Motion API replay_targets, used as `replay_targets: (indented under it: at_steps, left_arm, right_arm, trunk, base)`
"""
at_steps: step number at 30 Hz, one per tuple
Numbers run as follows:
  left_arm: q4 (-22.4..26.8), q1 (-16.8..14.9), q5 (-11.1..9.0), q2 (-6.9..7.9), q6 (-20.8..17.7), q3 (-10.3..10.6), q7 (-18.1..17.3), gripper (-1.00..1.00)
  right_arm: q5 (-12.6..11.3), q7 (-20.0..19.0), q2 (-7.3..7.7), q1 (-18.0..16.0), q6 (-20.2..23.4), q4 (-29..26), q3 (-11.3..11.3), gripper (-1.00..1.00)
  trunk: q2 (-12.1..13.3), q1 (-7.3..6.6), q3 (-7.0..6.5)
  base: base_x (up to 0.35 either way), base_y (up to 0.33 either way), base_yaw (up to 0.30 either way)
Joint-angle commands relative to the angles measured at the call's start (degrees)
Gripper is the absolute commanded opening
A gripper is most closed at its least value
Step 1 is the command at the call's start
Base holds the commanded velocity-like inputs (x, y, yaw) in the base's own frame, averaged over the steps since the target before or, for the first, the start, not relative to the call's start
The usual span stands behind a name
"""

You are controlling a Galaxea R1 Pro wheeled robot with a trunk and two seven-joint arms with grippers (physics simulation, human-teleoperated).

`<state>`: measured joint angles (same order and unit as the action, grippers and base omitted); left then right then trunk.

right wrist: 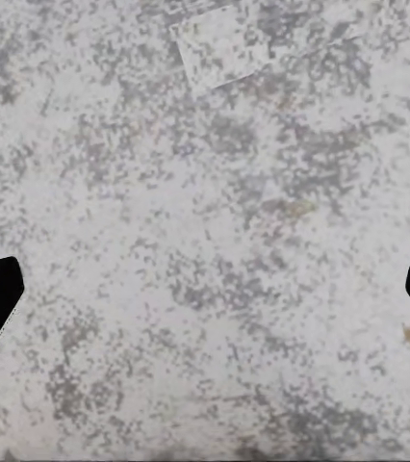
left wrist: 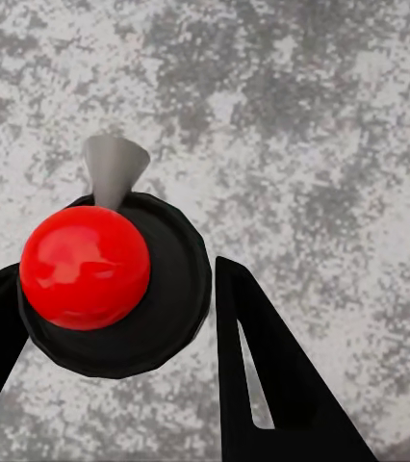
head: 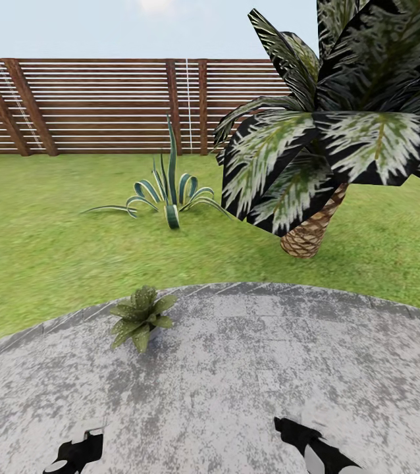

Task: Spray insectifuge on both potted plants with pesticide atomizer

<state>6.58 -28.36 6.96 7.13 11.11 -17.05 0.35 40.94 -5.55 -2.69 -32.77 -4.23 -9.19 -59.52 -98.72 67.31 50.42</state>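
Pesticide atomizer (left wrist: 109, 274): pinched in left gripper (left wrist: 118, 366). Right gripper (right wrist: 205, 294): jaws spread, empty. Next: aim nozzle at potted plant (head: 141, 317), 11 o'clock.

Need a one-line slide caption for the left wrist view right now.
Left gripper holds the pesticide atomizer, red cap and grey nozzle showing, above the mottled grey paving.

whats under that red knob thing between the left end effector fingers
A round black body sits right beneath the red knob, with a grey nozzle poking out. Below lies grey paving; the rest is hidden.
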Motion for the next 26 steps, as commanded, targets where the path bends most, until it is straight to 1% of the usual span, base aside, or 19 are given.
replay_targets:
  at_steps: [1, 5, 15, 19, 26]
  left_arm:
    - [-0.07, -0.04, 0.60, -0.01, 0.23, -0.44, 0.02, -1.00]
    - [-0.07, -0.09, 0.60, 0.00, 0.23, -0.44, 0.03, -1.00]
    - [-0.07, -0.05, 0.60, -0.03, 0.23, -0.38, 0.09, -1.00]
    - [-0.01, -0.06, 0.61, -0.90, 0.23, -0.35, 0.09, -1.00]
    - [-0.01, -0.11, 0.64, -1.14, 0.23, -0.35, 0.08, -1.00]
  right_arm:
    - [0.34, -0.29, -0.07, -0.02, -0.08, 0.60, -0.51, 1.00]
    - [0.29, -0.25, -0.04, -0.01, -0.08, 1.75, -0.51, 1.00]
    - [0.28, -0.25, -0.04, -0.04, -0.08, 1.89, -0.51, 1.00]
    - [0.28, -0.25, -0.04, -0.03, -0.08, 1.87, -0.51, 1.00]
    - [0.28, -0.25, -0.04, -0.04, -0.08, 1.89, -0.51, 1.00]
  trunk:
    - [-0.02, -0.01, 0.04]
    - [-0.02, -0.01, 0.04]
    - [-0.02, -0.01, 0.04]
    - [-0.02, -0.01, 0.04]
    - [-0.02, -0.01, 0.04]
  base:
    - [0.000, 0.000, 0.000]
    - [0.000, 0.000, 0.000]
    - [0.000, 0.000, 0.000]
    - [0.000, 0.000, 0.000]
    - [0.000, 0.000, 0.000]
